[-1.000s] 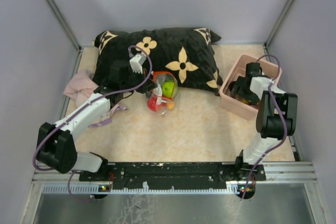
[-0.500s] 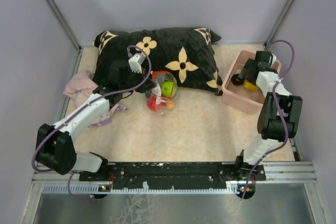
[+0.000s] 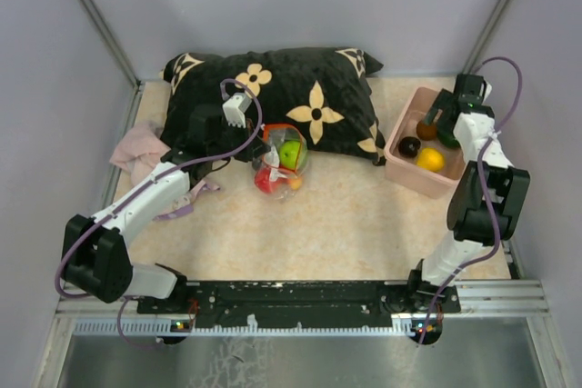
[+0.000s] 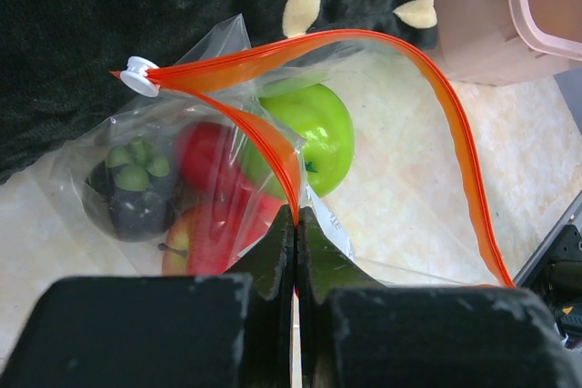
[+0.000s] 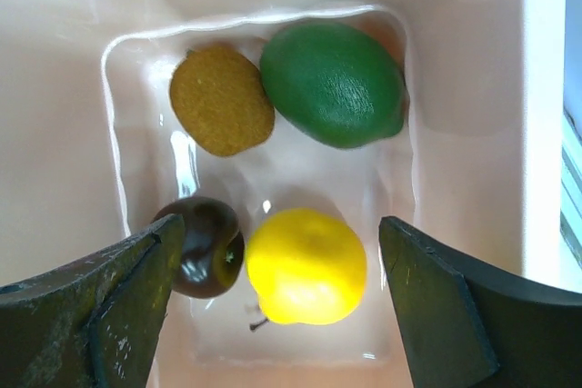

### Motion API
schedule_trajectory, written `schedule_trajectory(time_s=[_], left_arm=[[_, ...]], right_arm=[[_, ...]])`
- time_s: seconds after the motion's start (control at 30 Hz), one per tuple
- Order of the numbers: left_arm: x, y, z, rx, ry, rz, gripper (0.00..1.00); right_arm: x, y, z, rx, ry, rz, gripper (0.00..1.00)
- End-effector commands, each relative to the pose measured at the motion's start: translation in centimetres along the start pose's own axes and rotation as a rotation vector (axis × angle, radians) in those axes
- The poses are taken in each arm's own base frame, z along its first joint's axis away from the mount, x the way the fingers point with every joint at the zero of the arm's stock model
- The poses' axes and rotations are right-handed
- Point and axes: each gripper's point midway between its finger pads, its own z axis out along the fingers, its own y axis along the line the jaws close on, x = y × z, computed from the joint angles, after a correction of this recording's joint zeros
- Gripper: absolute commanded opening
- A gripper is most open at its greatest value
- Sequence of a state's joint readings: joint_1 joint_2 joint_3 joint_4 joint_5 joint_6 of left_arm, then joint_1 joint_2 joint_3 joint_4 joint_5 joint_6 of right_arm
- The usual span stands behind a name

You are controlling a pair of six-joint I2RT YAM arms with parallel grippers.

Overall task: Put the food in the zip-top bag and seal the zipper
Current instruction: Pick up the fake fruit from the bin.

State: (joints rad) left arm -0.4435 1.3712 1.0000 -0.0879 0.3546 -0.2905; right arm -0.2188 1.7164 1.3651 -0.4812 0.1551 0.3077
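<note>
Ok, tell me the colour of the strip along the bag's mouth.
The zipper is red-orange, clearest in the left wrist view.

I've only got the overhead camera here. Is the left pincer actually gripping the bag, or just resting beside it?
Observer: Gripping. The left wrist camera shows the left pincer shut on the near lip of the bag's orange zipper strip.
Operator: Is the mouth open?
Observer: Yes, the far lip bows wide away, and the white slider sits at one end.
Operator: What's under the right pincer?
Observer: The right pincer is open over the pink bin, above a yellow pear, holding nothing.
</note>
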Motion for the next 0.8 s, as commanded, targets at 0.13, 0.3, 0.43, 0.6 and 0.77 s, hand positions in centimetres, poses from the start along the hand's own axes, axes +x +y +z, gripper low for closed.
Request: schedule_trajectory(time_s=[0.13,0.3,0.43,0.6,0.77], left_arm=[[-1.1,-0.6,-0.8,0.002,-0.034,0.022,0.00],[-1.0,-0.6,-0.8,0.001,-0.033,0.022,0.00],[-1.0,-0.6,-0.8,0.000,-0.030,0.022,0.00],[-1.1,-0.6,-0.9,0.002,-0.033,0.024,0.00],[-1.5,-0.9,-1.3,0.005,-0.044,0.027,0.00]], right_arm=[[3.4,-1.8,-0.6,0.083,0.138,0.031,0.88],[6.1,-2.6,-0.8,0.103,0.217,0.018,0.88],[7.6,-3.0,0.0,0.110,0.245,0.018,0.89],[8.4,-3.1,2.0,0.109,0.241,0.027,0.89],[9.1,-2.9,4.0,0.113,0.251,0.037,0.89]])
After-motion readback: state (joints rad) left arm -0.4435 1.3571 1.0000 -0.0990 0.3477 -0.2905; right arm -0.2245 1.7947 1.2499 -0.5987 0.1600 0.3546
